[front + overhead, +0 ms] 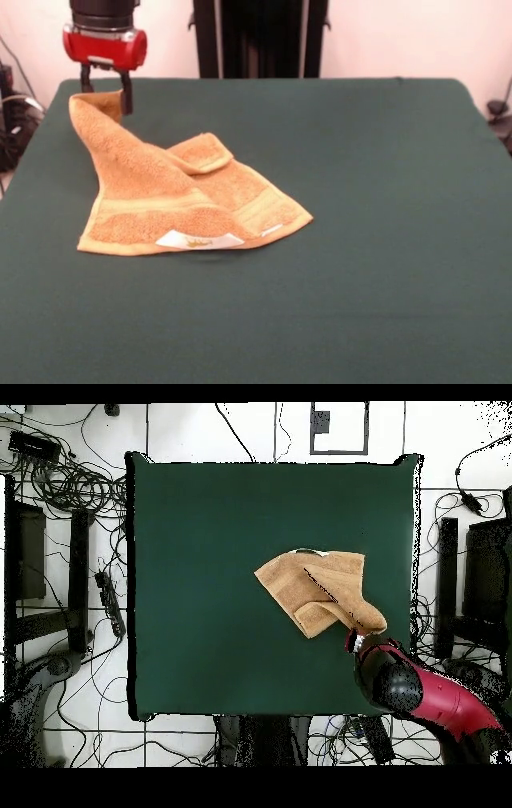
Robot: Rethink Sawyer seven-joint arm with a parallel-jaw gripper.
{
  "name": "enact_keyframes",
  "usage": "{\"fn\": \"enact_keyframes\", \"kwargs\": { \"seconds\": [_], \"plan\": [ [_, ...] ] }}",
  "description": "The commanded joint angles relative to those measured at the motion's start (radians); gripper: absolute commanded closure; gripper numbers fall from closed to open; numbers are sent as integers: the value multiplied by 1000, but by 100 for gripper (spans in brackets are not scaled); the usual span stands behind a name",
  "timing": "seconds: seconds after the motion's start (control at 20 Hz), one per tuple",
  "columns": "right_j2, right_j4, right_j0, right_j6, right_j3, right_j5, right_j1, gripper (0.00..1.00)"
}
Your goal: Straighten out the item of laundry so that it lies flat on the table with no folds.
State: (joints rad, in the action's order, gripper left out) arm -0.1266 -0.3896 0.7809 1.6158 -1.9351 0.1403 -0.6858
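Towel lies on the green surface, crumpled: one flap folded over near its middle, label edge flat on the side away from me. One corner is lifted clear of the surface. My tool is closed on that raised corner; fingers straddle the cloth and pinch it. From the tool the towel runs as a loose, curled band diagonally down to the flat part. Judgement: the fold opens only if I draw the corner along this axis, away from the label edge.
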Motion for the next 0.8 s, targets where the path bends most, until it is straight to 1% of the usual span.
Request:
{"fn": "enact_keyframes", "kwargs": {
  "seconds": [0.05,0.1,0.15,0.3,0.35,0.5,0.65,0.75,0.8],
  "plan": [
    [3,17,-143,89,-28,173,-97,0],
    [44,13,-179,94,-30,204,-135,0],
    [93,16,-220,95,-36,267,-190,0],
    [179,27,-290,94,-40,409,-299,0],
    [195,34,-302,91,-45,450,-330,0],
    [232,44,-334,102,-50,529,-393,0],
    [276,57,-386,160,-55,607,-432,0],
    [284,62,-389,172,-72,605,-427,0],
    [281,66,-386,180,-88,575,-417,0]
  ]
}}
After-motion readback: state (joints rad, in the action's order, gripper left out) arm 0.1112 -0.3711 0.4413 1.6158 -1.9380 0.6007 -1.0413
